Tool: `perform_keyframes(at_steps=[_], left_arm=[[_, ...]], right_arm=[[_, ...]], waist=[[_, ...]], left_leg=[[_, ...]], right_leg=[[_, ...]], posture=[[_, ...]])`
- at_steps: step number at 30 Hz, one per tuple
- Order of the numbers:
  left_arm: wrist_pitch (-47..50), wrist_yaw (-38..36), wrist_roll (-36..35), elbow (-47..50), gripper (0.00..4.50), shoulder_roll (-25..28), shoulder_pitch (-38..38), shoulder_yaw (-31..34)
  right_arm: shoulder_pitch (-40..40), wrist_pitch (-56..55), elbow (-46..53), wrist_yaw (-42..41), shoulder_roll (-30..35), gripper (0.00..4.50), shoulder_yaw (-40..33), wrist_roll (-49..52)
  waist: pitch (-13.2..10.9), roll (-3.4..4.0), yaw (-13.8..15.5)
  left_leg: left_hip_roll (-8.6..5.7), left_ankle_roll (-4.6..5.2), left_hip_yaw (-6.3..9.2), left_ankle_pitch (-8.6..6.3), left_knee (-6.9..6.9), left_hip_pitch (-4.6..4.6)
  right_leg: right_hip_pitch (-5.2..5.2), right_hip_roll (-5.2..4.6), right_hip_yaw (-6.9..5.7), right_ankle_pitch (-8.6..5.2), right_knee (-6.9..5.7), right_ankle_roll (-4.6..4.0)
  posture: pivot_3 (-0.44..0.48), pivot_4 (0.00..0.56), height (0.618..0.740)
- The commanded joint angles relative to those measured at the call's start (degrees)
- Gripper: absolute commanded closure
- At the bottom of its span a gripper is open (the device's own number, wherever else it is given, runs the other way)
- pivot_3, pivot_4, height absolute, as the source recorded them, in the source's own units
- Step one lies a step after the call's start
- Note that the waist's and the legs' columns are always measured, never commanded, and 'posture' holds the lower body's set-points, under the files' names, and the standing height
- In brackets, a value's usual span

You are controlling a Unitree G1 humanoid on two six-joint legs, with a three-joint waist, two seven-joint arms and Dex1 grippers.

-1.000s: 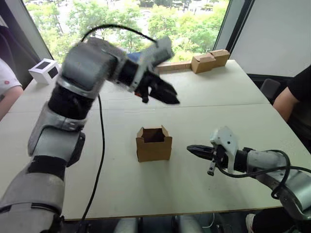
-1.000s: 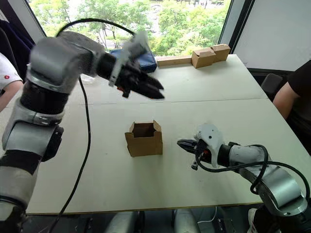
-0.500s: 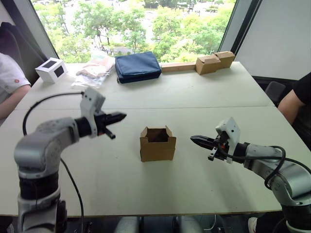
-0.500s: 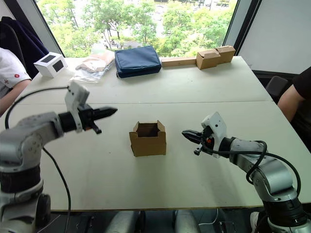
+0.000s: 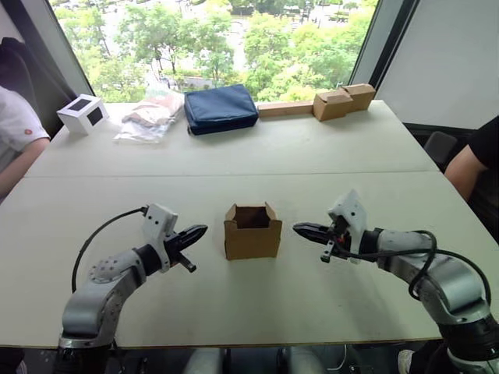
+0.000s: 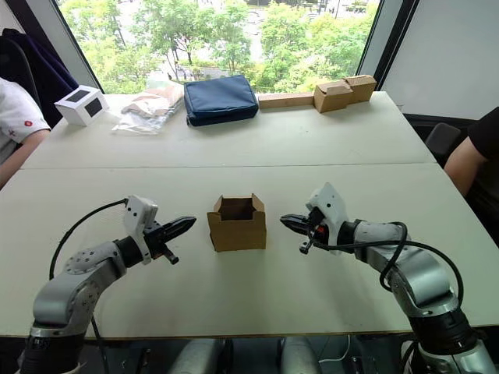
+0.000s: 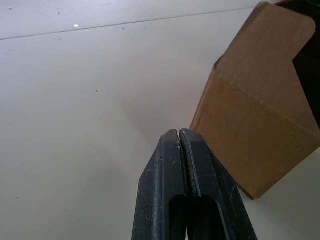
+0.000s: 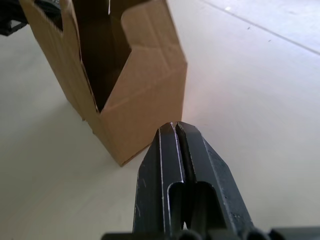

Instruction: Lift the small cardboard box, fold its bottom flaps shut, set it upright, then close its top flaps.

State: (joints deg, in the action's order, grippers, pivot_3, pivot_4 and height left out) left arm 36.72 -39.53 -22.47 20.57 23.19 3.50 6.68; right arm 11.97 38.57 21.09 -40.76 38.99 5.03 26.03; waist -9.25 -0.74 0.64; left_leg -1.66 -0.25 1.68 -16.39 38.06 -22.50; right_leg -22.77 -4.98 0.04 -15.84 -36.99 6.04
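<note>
Small cardboard box (image 5: 253,231) upright mid-table (image 5: 257,304) with top flaps up, left gripper (image 5: 192,234) and right gripper (image 5: 302,229) clenched empty just beside opposite walls; probably light, so uneven pinching could skid or tip it.

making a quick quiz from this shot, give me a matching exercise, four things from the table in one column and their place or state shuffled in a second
Things
1. small plain brown cardboard box
2. flat navy blue fabric pouch
3. white cube box with a black panel
4. left claw

Places or states
A. far left corner of the table
B. shut, just left of the small box, not touching it
C. table centre, top flaps standing open
D. far edge by the window, lying flat

Pairs: 1-C, 2-D, 3-A, 4-B
</note>
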Motion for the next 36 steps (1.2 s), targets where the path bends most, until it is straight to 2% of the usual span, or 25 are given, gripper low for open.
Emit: perform_keyframes(at_steps=[1,6,16,22,27,31,36], left_arm=[[-3.3,0.2,1.4,0.0,4.49,0.7,-0.1,-2.7],[-3.7,0.9,2.1,-0.5,4.49,1.2,0.1,-5.0],[-3.9,0.2,2.5,-1.0,4.49,2.4,1.7,-8.5],[-1.7,-1.0,0.1,-0.1,4.49,4.3,1.8,-6.9],[3.4,-6.6,-7.6,2.8,4.49,10.8,1.4,-1.7],[4.4,-9.1,-10.2,1.4,4.49,14.8,6.8,0.8],[3.0,-9.7,-9.8,-2.7,4.49,14.2,14.6,-1.5]], right_arm=[[0.4,-3.9,-1.7,0.2,-1.1,4.50,3.7,-4.9],[0.3,-5.0,-2.9,0.0,-3.8,4.50,4.8,-5.7],[-2.9,-2.9,2.6,-2.2,-5.4,4.50,5.7,-3.2],[-2.7,-4.4,1.2,-0.4,-5.3,4.50,4.0,-5.7],[-1.4,-3.8,2.1,-4.8,0.3,4.50,0.2,-4.0],[2.7,-3.0,1.8,-7.1,2.8,4.50,-3.5,-1.6],[9.3,-2.6,-1.0,-8.0,1.1,4.50,-3.3,-0.4]], waist=[[0.0,0.01,0.0],[0.0,0.01,0.0],[0.0,0.01,0.0],[0.0,0.01,0.0],[0.0,0.03,0.0],[0.0,0.04,0.0],[0.0,0.04,0.0]], left_leg=[[0.00,0.00,0.00,0.00,0.00,0.00],[0.00,0.00,0.00,0.00,0.00,0.00],[0.00,0.00,0.02,0.00,-0.01,0.01],[0.00,0.00,0.02,0.00,-0.05,0.01],[0.00,0.00,0.02,0.00,-0.05,0.01],[0.02,0.00,0.03,-0.01,-0.08,0.02],[0.01,0.00,0.03,-0.01,-0.07,0.02]], right_leg=[[0.00,0.00,0.00,0.00,0.00,0.00],[0.00,0.00,-0.01,0.00,0.00,0.00],[0.00,0.00,-0.03,0.00,0.01,0.00],[0.00,-0.01,-0.03,0.00,0.02,0.00],[-0.01,-0.02,-0.03,-0.01,0.04,-0.01],[0.02,-0.04,-0.05,-0.01,0.11,-0.02],[0.06,-0.03,-0.10,0.00,0.17,-0.01]], posture=[[0.000,0.150,0.737],[0.000,0.150,0.737],[0.000,0.150,0.737],[0.000,0.150,0.737],[0.000,0.150,0.737],[0.000,0.150,0.737],[0.000,0.150,0.737]])
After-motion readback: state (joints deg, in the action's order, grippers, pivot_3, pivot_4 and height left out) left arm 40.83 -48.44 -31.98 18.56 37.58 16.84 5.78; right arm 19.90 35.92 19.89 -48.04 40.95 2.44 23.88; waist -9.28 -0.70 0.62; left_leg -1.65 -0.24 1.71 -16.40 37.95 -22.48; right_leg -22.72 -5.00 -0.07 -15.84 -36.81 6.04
